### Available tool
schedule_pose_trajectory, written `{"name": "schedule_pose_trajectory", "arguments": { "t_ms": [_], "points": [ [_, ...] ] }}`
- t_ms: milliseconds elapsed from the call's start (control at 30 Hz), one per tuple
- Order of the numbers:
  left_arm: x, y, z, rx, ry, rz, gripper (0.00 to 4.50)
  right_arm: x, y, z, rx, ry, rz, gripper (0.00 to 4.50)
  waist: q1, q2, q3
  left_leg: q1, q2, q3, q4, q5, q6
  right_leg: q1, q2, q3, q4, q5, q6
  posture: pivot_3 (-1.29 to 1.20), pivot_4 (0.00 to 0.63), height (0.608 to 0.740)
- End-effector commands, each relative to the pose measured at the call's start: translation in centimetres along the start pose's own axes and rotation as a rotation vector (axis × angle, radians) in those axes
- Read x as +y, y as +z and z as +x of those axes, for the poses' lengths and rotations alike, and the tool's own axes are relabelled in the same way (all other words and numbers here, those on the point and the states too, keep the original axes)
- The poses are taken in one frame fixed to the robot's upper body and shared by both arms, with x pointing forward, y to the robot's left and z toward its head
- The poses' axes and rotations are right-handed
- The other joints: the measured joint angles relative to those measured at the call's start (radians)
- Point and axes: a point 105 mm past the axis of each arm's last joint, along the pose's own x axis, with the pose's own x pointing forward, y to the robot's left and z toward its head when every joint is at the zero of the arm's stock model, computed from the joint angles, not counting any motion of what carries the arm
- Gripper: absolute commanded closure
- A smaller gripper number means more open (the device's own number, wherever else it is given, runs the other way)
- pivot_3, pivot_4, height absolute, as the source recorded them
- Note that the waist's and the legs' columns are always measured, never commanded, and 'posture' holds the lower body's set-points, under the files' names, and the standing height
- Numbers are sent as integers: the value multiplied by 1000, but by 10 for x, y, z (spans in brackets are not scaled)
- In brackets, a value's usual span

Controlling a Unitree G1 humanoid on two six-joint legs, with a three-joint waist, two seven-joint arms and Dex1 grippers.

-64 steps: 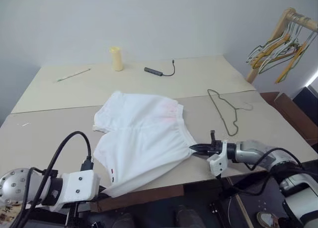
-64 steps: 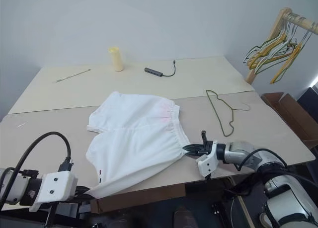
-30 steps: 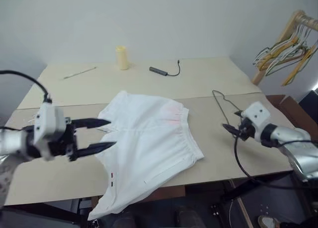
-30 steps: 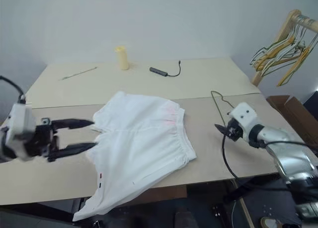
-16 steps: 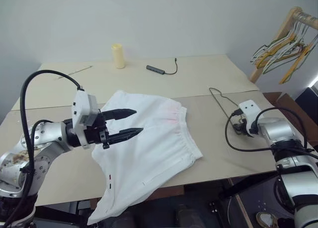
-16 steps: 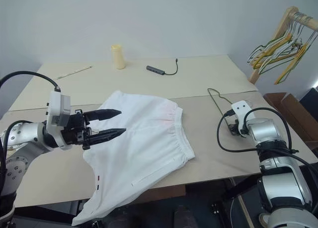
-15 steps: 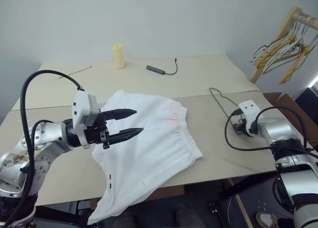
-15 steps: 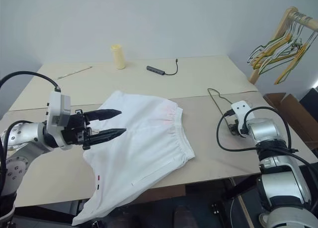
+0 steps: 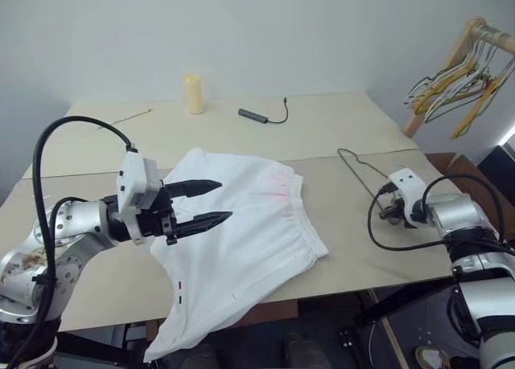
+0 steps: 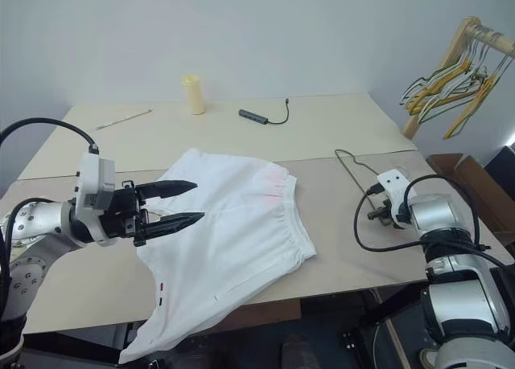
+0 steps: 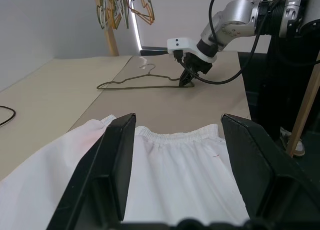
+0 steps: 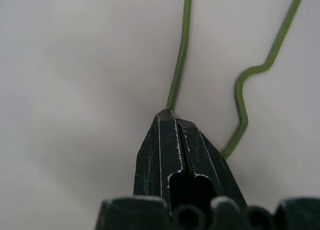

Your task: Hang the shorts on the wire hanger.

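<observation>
Nearest, draped off the front edge of the pale beige table (image 9: 96, 280) and partly cut from sight below it: one leg of the white thin-fabric shorts (image 9: 241, 224), gathered elastic waistband toward the right, faint pink patch near the far waist corner, tiny dark marks by the hanging hem, too small to make out. Hovering level just above the left side of the shorts: left gripper (image 9: 211, 202), two black fingers spread well apart, nothing between them, no contact with the cloth that can be confirmed. To the right, near the table's right edge: right gripper (image 12: 175, 121), pitched down, fingertips pressed tight together on one strand of the thin grey-green wire hanger (image 10: 354, 164); exact pinch hidden under the tips in the wrist view, second bent strand just beside the fingers. Hanger flat on the table, well apart from the shorts, its near end masked by the gripper's white housing in the head views. Farther back: small pale yellow cylindrical container (image 9: 193, 93), upright, contents not visible; dark slim bar with a short black cable (image 9: 256, 115); thin stick-like item (image 9: 121, 118), too small to identify. Beyond the table's right corner: wooden rack (image 9: 451, 59), cut off by the frame edge, holding bunched yellow and green hangers (image 9: 451, 84).
</observation>
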Motion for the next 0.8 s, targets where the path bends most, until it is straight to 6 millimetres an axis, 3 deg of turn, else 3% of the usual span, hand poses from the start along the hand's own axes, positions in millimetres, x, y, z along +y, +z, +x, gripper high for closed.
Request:
{"name": "schedule_pose_trajectory", "arguments": {
  "t_ms": [33, 267, 433, 533, 800],
  "points": [
    [-3, 5, 1, -19, -18, 36, 1546, 19, -7, -14, 16, 150, -25, 4480, 0, 0, 0, 0, 0, 0, 0, 0, 0, 0, 0, 0, 0, 0, 0, -108, 15, 740],
    [-8, 2, 2, -15, -46, 29, 1546, 33, -31, -31, 51, 219, -121, 4480, -6, -1, -1, 1, 0, 0, 0, 0, 0, 0, 0, 0, 0, 0, 0, -125, 19, 740],
    [-7, 1, 3, -18, -55, 27, 1546, 26, -29, -30, 13, 141, -105, 4480, -7, -2, -2, 1, 0, 1, 0, 0, 0, 0, 0, 0, 0, 0, 0, -134, 22, 740],
    [-7, 3, 3, -19, -58, 29, 1546, 24, -26, -31, -10, 124, -72, 3932, -8, -2, -2, 1, 0, 1, 0, 0, 0, 0, 0, 1, 0, 0, 0, -133, 22, 740],
    [-6, 8, 0, -20, -56, 29, 1546, 30, -15, -44, -59, 153, 28, 1137, -7, -2, -2, 0, 0, 1, 0, 0, 0, -1, 0, 1, 0, 0, 0, -128, 30, 740]
  ]
}}
